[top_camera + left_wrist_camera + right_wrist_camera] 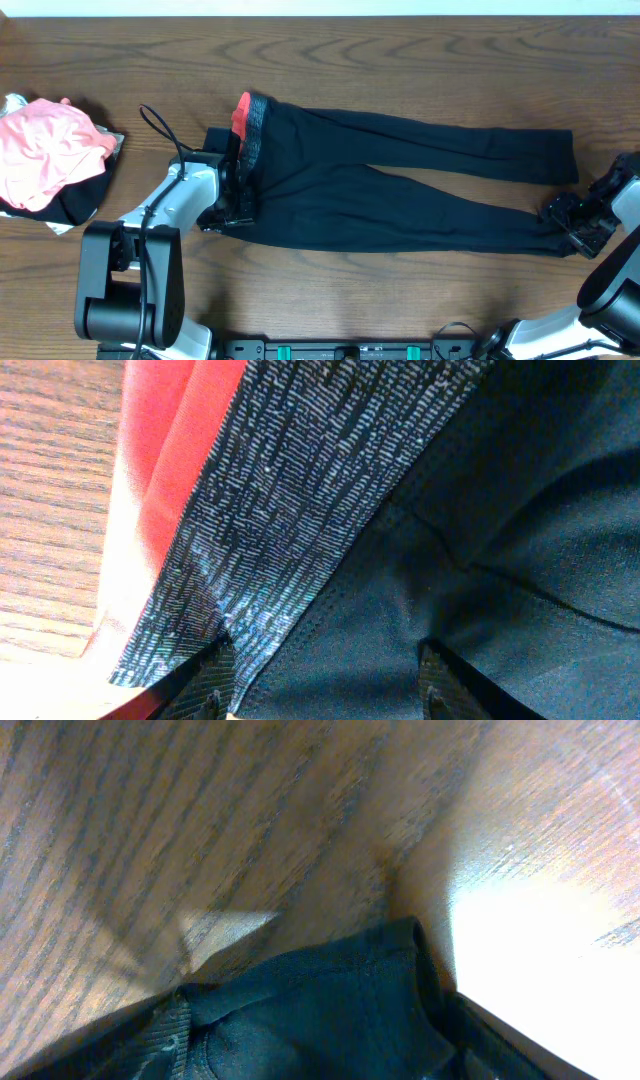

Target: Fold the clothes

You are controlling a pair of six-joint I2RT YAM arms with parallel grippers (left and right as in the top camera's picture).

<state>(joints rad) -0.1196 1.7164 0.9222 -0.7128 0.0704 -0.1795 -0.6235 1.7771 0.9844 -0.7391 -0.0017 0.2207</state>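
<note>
Lying flat across the tabletop (400,60): black leggings (400,190), waistband (252,130) at left.
Over the waistband sits the left tool (232,208), fingers parted, cloth between; the right tool (563,228) straddles the near leg's cuff (330,990). Neither grips yet.

This is looking like a robot lab, since a left arm (150,235) and a right arm (612,285) are sitting at a wooden table (400,40).
</note>
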